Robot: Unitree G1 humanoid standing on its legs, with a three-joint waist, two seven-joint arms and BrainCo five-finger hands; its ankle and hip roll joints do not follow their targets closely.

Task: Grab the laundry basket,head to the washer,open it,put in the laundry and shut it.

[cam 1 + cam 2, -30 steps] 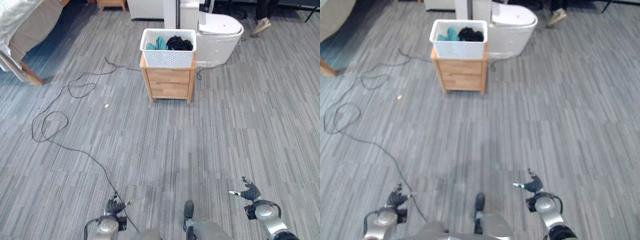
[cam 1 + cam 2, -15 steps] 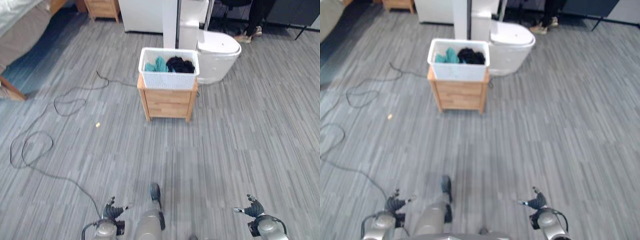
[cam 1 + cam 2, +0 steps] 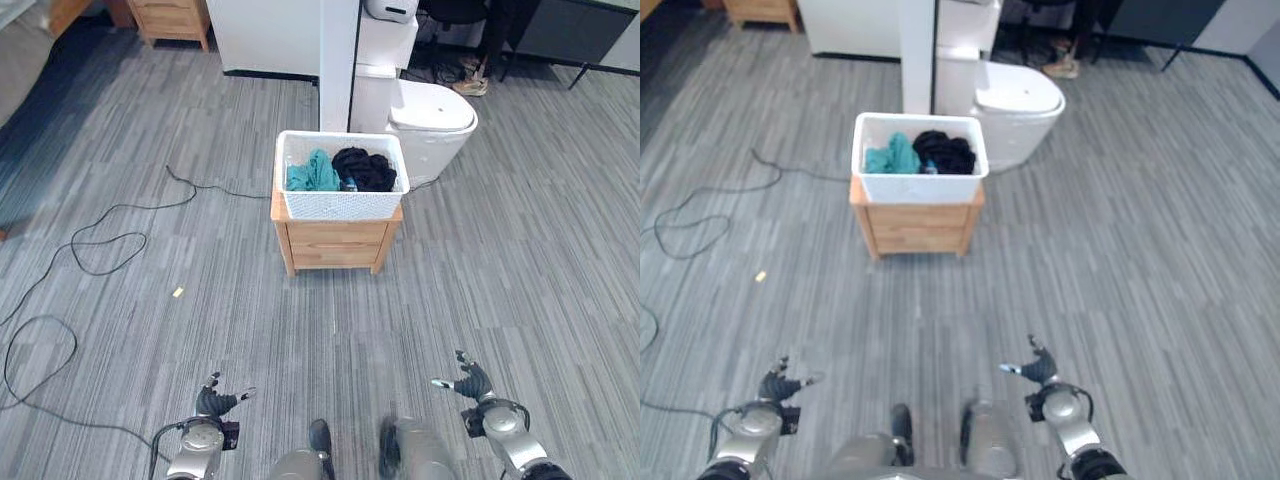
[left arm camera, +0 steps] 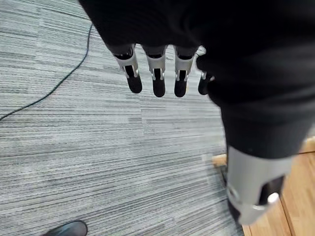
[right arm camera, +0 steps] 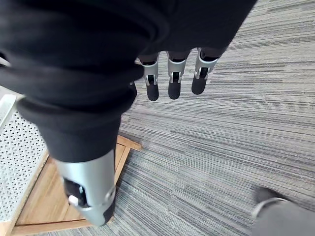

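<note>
Left eye view: a white laundry basket (image 3: pixel 340 203) sits in the upper middle of the frame on top of a small wooden cabinet (image 3: pixel 336 245) with two drawers. Inside the basket, a teal garment (image 3: pixel 312 172) lies on the left and a black garment (image 3: pixel 365 168) on the right, the two touching in the middle. Just behind the cabinet stand a white pillar (image 3: pixel 338 50) and a white toilet (image 3: pixel 430 115). A black cable (image 3: pixel 105 240) loops over the grey floor (image 3: pixel 520 260) at the left. The left hand (image 3: pixel 213 403) is at the bottom left and the right hand (image 3: pixel 472 382) at the bottom right, both well above the floor, well apart from the basket, fingers apart and holding nothing.

Right eye view: same layout, with the basket in the upper middle and both hands along the bottom edge.

Left wrist view: straight fingers (image 4: pixel 156 78) hang spread over bare floor, empty.

Right wrist view: fingers (image 5: pixel 172 76) extended and apart over the floor; the basket's perforated wall and the cabinet front show at the lower left.
</note>
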